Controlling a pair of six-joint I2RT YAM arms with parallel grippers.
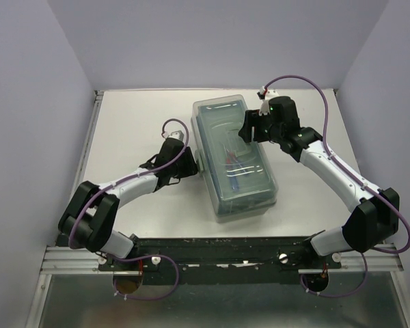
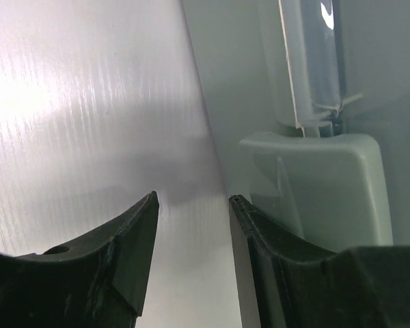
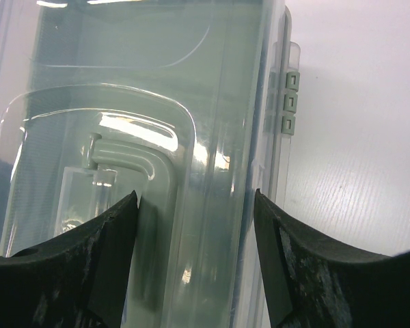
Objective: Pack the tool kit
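Table (image 1: 137, 205): white, finely ribbed, enclosed by pale lilac walls (image 1: 27, 102) on three sides.

Left gripper (image 2: 191, 199): jaws apart, with only bare table between them and nothing held. The tool kit (image 1: 236, 160), lid closed, stands immediately to its right. The kit's sage-green latch (image 2: 314, 191) lies just beside one finger; contact cannot be confirmed.

Right gripper (image 3: 195, 195): jaws part-closed, positioned over the far end of the translucent lid (image 3: 212, 82). The moulded handle (image 3: 143, 164) sits by one fingertip. Contact with the lid cannot be determined.
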